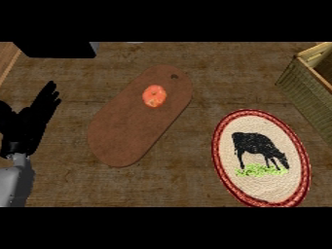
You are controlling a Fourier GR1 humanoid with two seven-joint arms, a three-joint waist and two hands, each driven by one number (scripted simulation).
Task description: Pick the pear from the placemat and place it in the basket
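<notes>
The pear (154, 96) lies on the upper half of the brown placemat (139, 116), a small orange-red fruit well inside the mat's edge and touching nothing else. I take the pear as my landmark for everything else. Below and to its right, well apart from it, lies an oval mat with a cow (261, 157) on it, red-rimmed and bare of any fruit. Farther right of the pear and slightly above it, the woven basket (312, 97) stands at the counter's edge, only partly in view. Far to the left of the pear and a little below it, my left hand (26, 121) rests with its fingers straight and spread upward, holding nothing. My right hand does not show at all.

As I judge it, the pick has not yet begun. The risks from here: the pear is rounded and could roll on the placemat if my fingers nudge it before closing round it. The basket sits on the far side from my left hand, so a carry with that hand would pass over the cow mat and could clip the basket's near wall. The cow mat could also be mistaken for the placemat.

Count: 1 pear, 1 placemat, 1 cow mat, 1 basket, 1 hand in view.
</notes>
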